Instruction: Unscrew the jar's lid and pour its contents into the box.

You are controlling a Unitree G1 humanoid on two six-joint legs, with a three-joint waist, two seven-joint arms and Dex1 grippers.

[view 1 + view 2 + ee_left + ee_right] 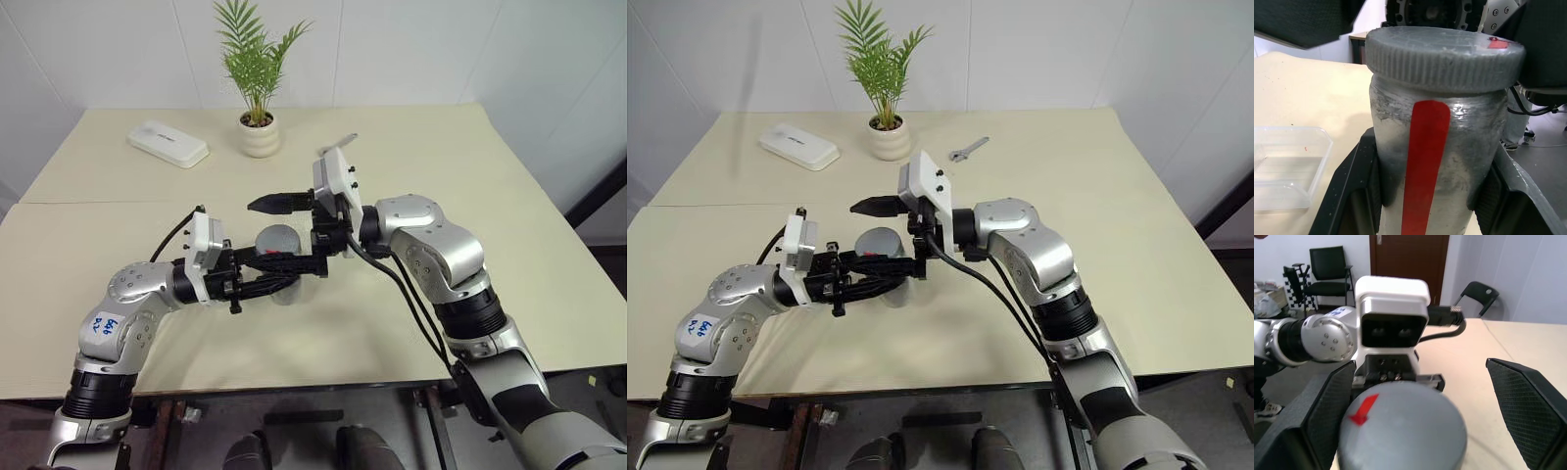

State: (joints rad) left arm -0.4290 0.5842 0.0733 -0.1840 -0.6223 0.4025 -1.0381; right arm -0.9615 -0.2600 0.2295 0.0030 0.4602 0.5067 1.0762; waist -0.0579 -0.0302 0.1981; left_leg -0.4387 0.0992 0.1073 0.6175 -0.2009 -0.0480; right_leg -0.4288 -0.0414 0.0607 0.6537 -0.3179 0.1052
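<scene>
A pale beige tabletop (470,196) stands against white walls, with a potted plant (258,69), a white case (168,143) and a small wrench (968,149) lying toward its far edge. Over the middle of the tabletop the two arms meet. The left claw (284,274) is clamped tight around the jar (1430,161), its black fingers (1352,191) pressed against the clear sides at either side of the long red mark; the jar stands upright in that grip, raised off the tabletop. The grey lid (1442,56) sits on the jar's mouth, ribbed round its edge, with a small red mark on top. The right claw (275,233) is spread wide, its fingers (1520,401) standing on either side of the lid and apart from it, not gripping. The jar's walls are cloudy, so I cannot tell what lies inside. The clear box (1288,166) rests on the tabletop near the jar, seen in the left wrist view.
</scene>
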